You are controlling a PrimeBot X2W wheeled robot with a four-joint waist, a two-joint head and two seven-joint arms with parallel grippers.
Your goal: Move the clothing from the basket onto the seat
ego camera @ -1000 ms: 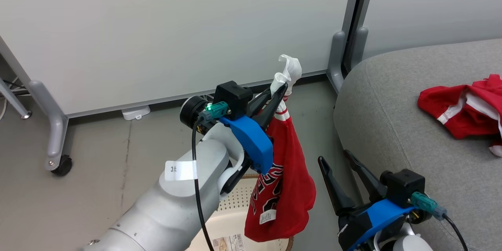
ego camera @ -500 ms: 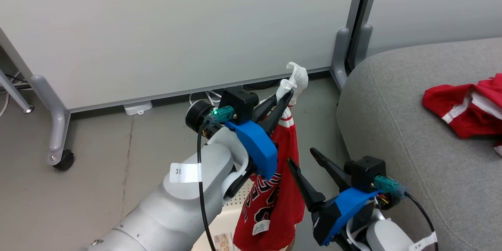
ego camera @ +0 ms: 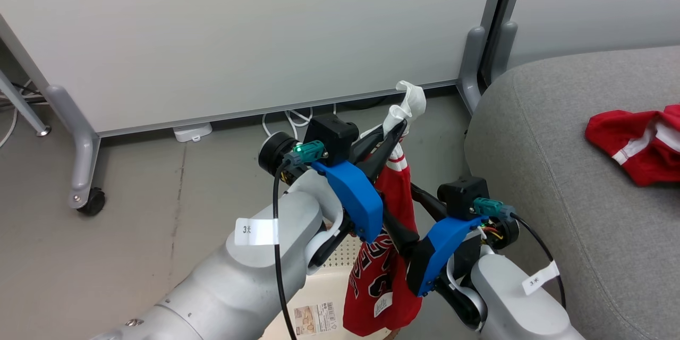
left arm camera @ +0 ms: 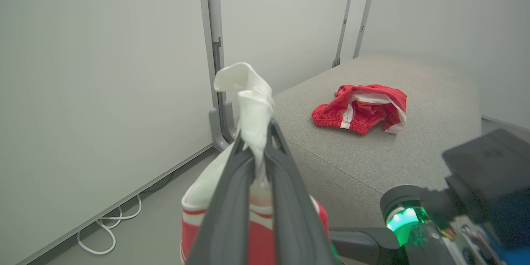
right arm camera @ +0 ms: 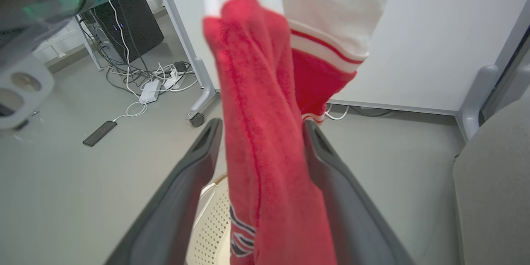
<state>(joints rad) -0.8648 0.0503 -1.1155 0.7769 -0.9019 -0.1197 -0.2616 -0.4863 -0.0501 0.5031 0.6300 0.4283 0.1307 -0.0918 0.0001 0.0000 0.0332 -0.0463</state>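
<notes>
since a second ago the right end effector (right arm camera: 261,126) has swung in, open around the jersey (ego camera: 382,281), which the left end effector (left arm camera: 256,131) clamps above the basket (ego camera: 329,265); next it should pinch, then carry to the seat (ego camera: 558,170).

The red jersey (ego camera: 372,287) hung limp by its white trim from my left gripper (ego camera: 399,126), just beside the grey sofa (ego camera: 563,159). The red shorts (ego camera: 632,141) lay crumpled on that sofa, and the cream basket (ego camera: 324,281) stood near it.
</notes>
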